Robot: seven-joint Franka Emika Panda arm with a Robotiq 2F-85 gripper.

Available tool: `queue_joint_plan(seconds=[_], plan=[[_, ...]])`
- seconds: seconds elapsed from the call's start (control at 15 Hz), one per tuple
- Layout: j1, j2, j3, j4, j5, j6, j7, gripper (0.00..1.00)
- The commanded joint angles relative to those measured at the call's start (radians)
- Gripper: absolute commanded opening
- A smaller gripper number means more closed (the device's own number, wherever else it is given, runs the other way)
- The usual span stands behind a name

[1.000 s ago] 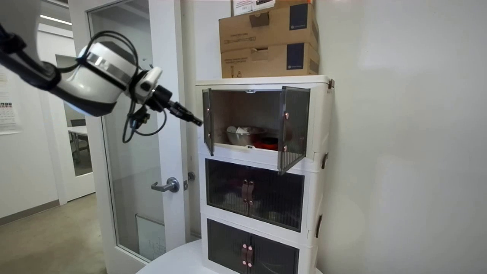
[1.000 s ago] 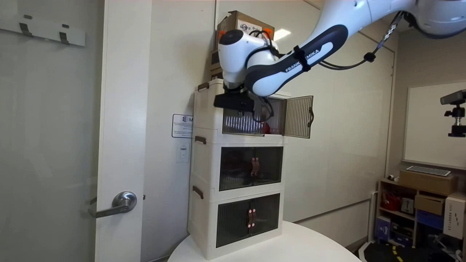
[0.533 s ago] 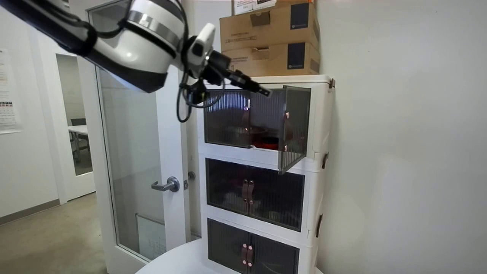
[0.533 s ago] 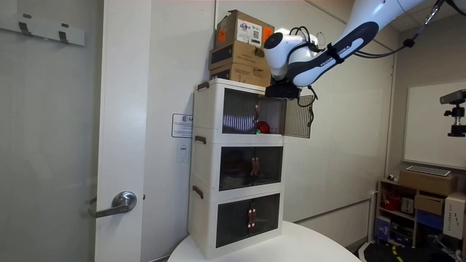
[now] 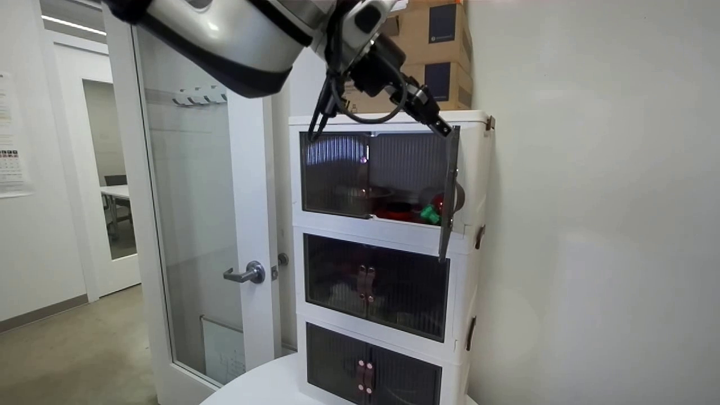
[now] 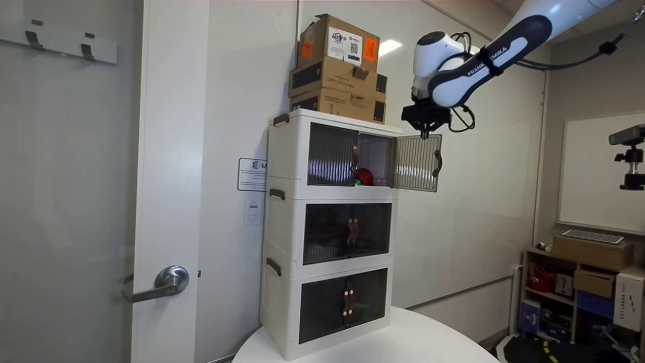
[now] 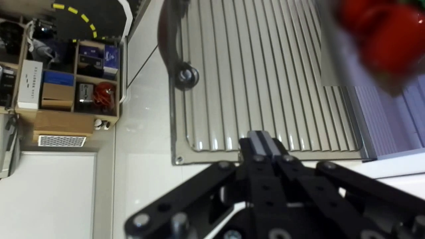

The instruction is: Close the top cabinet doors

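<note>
Wrist view gives the swung-out door (image 7: 259, 83) nearly face-on: a smoky, translucent plastic panel with long parallel ribs, a flat border rounded at the inner corners, and a dark curved handle (image 7: 165, 36) held by a round shiny stud (image 7: 187, 75). Over the border along its upper edge reaches the black gripper (image 7: 262, 134), jaws narrow, the grey tips lying side by side (contact with the panel cannot be told).

In both exterior views this door stands out from the uppermost tier of a smooth white cabinet (image 6: 283, 156), one upright edge at the cabinet front. Its partner, the closed door (image 5: 334, 180), spans the other half of that tier, dark and likewise ribbed. Between their free edges the tier gapes, with a rounded red thing (image 6: 364, 176) and a knobby green thing (image 5: 431, 214) near the sill.

In an exterior view, squared cardboard boxes (image 6: 342, 75) stack on the cabinet's flat top, and the jaws hang to one side of them. A pale wall (image 6: 478, 237) shows past the door's outer edge; the cabinet stands on a white tabletop (image 6: 423, 333) with a curved rim.
</note>
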Motion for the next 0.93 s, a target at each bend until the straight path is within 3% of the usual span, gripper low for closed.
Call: queue_joint_plan(seconds=[0.0, 0.27, 0.47, 0.6, 0.87], plan=[[-0.026, -0.125, 0.016, -0.103, 0.268, 0.011, -0.275, 0.0], [-0.012, -0.206, 0.001, -0.105, 0.581, -0.11, -0.586, 0.0], [-0.016, -0.24, -0.022, -0.045, 0.751, -0.322, -0.791, 0.0], [-0.025, -0.246, -0.04, 0.004, 0.755, -0.499, -0.863, 0.0], [-0.04, -0.23, -0.054, 0.062, 0.548, -0.695, -0.912, 0.0]])
